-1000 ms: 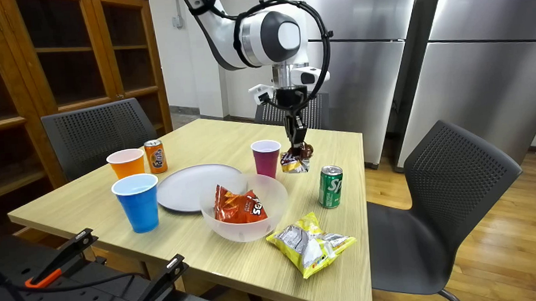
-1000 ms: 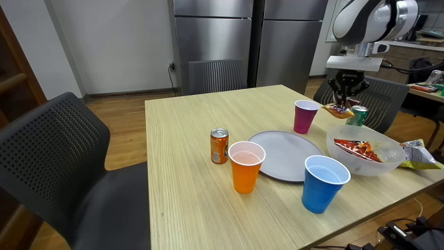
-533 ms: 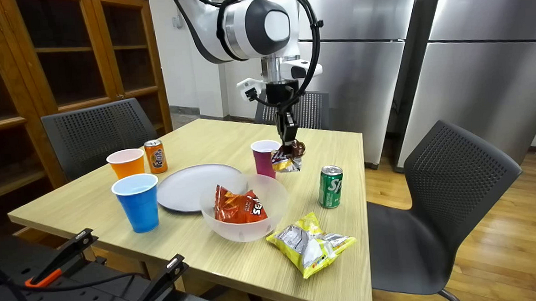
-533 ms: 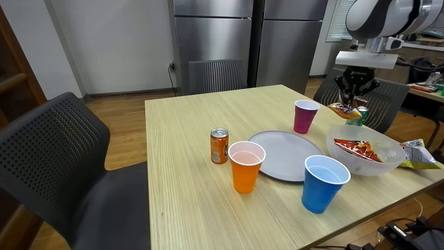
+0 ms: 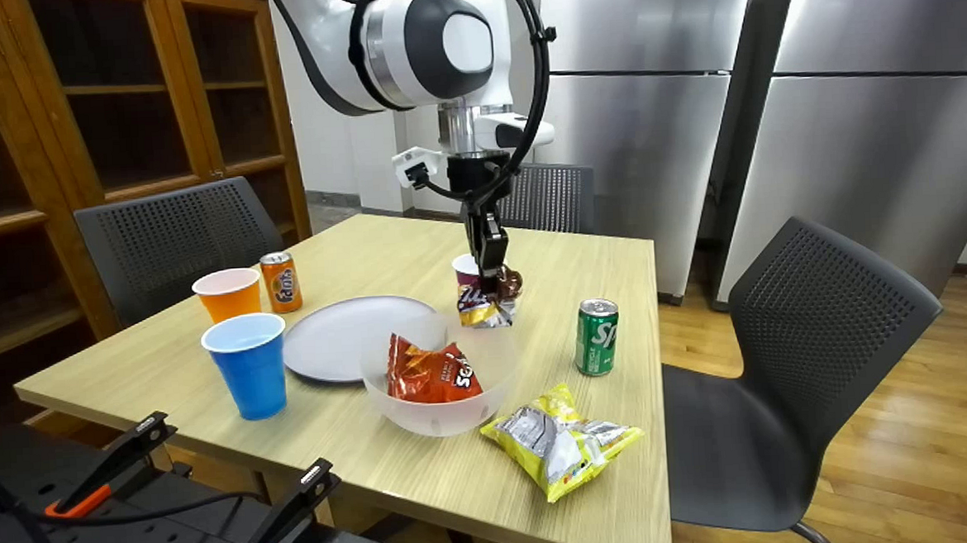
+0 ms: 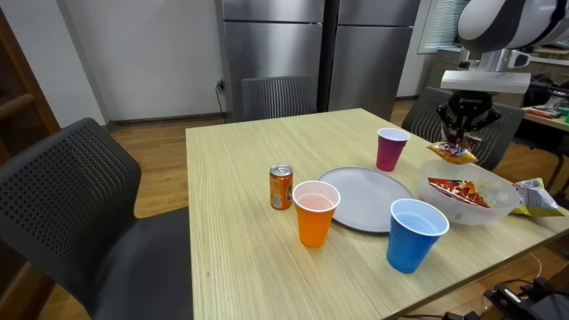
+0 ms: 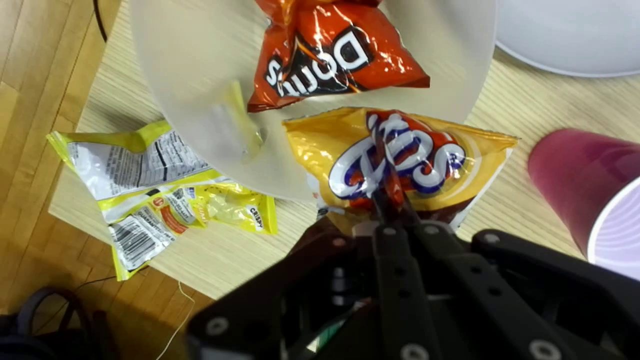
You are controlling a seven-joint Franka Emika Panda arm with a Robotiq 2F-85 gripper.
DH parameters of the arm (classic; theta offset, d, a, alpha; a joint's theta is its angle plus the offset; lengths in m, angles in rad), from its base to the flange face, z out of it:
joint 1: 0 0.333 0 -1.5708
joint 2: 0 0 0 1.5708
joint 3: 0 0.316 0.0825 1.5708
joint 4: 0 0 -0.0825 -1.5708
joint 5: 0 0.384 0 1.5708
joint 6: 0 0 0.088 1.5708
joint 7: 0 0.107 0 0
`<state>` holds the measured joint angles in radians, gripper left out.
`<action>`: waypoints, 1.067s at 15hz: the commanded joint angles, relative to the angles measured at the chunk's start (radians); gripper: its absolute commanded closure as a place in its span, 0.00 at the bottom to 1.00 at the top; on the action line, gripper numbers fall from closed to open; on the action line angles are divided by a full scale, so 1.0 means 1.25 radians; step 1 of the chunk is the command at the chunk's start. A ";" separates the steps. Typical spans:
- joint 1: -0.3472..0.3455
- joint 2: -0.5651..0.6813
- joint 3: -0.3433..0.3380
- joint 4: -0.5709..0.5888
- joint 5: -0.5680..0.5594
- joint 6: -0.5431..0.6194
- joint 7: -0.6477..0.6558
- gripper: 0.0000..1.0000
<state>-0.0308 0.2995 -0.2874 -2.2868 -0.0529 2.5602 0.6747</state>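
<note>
From the left in an exterior view, a smooth, flared orange cup (image 5: 230,305) and a tapered blue cup (image 5: 249,376), both pale inside, stand upright near a cylindrical orange can (image 5: 282,285) of metal. Next, a round, matte grey plate (image 5: 342,337) lies on the pale, wood-grained table (image 5: 400,259). Beside it, a rounded bowl (image 5: 440,423) of frosted, translucent plastic holds a glossy, crinkled red bag (image 5: 431,372). Beyond the bowl, a maroon cup (image 5: 463,267) is partly hidden by the gold bag (image 5: 481,313), a puffy, shiny packet with brown parts; the black gripper (image 5: 491,284) pinches it tightly between slim fingers. The gold bag hangs at the bowl's rim, overlapping it in the wrist view. Farther right, a pillowy, wrinkled yellow-and-silver bag (image 5: 559,443) lies near an upright, metallic green can (image 5: 597,337), then a dark chair (image 5: 834,328) with a perforated back.
</note>
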 commanded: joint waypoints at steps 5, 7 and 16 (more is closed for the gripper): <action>0.024 -0.023 0.017 -0.051 -0.040 -0.010 0.004 1.00; 0.029 -0.013 0.025 -0.048 -0.037 -0.012 0.004 1.00; 0.052 0.068 0.024 -0.009 -0.038 -0.037 0.020 1.00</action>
<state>0.0256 0.3515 -0.2553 -2.3342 -0.0798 2.5553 0.6754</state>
